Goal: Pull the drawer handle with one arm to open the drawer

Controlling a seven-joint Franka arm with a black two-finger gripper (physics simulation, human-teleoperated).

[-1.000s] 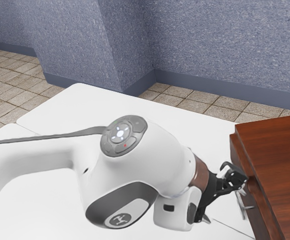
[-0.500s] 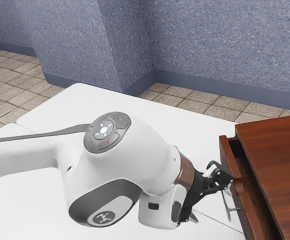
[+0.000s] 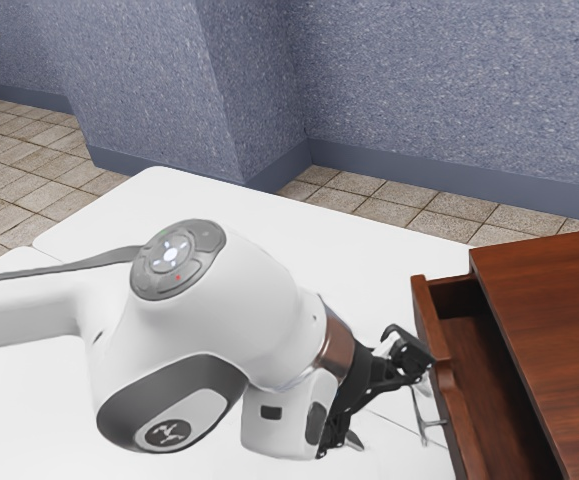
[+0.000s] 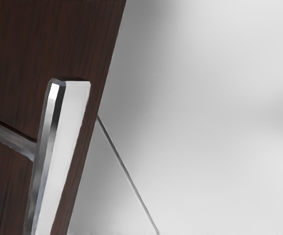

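On one finger of the open gripper, the drawer handle (image 4: 58, 152) sits hooked; drawer (image 3: 432, 325) partly open

Dark red-brown wooden cabinet (image 3: 559, 330): cropped by the exterior view's right and lower edges.
Its open wooden drawer (image 3: 474, 370): front runs off the bottom edge.
Silver metal bar handle (image 4: 58, 156): lower end cut off in our wrist view; elsewhere its top sits behind the black gripper (image 3: 419, 360).
White tabletop (image 4: 219, 122): blurred, we note.
White robot arm (image 3: 209, 340): base out of frame.

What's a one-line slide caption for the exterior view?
Open Franka hand with one finger hooked on the metal handle of a dark wooden drawer, which stands partway out of its cabinet.
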